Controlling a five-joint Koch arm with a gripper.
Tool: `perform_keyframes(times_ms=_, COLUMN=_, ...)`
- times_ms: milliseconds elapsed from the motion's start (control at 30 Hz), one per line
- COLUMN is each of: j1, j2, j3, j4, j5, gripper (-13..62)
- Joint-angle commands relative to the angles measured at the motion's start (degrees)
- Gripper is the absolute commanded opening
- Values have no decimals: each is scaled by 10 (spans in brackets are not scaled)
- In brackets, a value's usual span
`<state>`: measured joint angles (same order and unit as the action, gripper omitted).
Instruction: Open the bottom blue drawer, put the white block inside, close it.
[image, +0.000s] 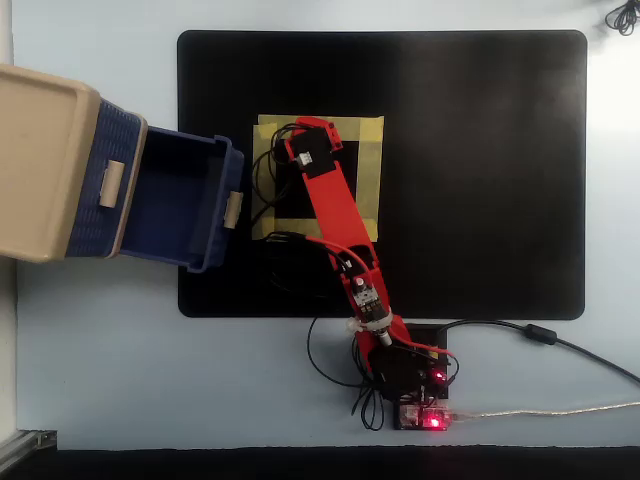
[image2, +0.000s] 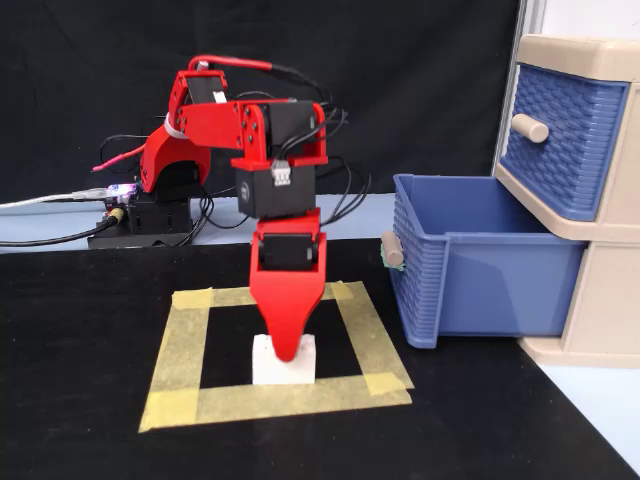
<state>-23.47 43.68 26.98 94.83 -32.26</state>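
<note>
The white block (image2: 285, 374) lies on the black mat inside a square of yellow tape (image2: 180, 350). My red gripper (image2: 286, 348) points straight down and its tip sits right at the block's top face. Only the front jaw shows, so whether it is open or shut cannot be told. In the overhead view the gripper (image: 316, 128) covers the block. The bottom blue drawer (image2: 500, 285) stands pulled out and empty, its beige handle (image2: 393, 250) facing the tape square. From above, the drawer (image: 180, 137) lies left of the gripper.
The beige cabinet (image2: 600, 300) holds the shut upper blue drawer (image2: 565, 140) at the right. The black mat (image: 480, 150) spreads right of the tape (image: 365, 170). The arm's base, controller board (image: 425, 415) and loose cables sit at the mat's far edge in the front view.
</note>
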Motion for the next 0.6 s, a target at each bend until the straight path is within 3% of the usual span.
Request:
perform_keyframes(times_ms=0, j1=-2, j2=-5, j3=-25, j4=9, j5=-15, gripper=332)
perform_keyframes(times_ms=200, j1=-1, j2=-47, j3=-26, j4=10, j5=-41, gripper=304)
perform_keyframes(times_ms=267, j1=-1, j2=-42, j3=-30, j4=5, j5=-65, gripper=171)
perform_keyframes(times_ms=333, j1=0, j2=-24, j3=-52, j4=-6, j5=-94, gripper=-74)
perform_keyframes(times_ms=567, j1=1, j2=35, j3=-117, j4=3, j5=-139, gripper=-80)
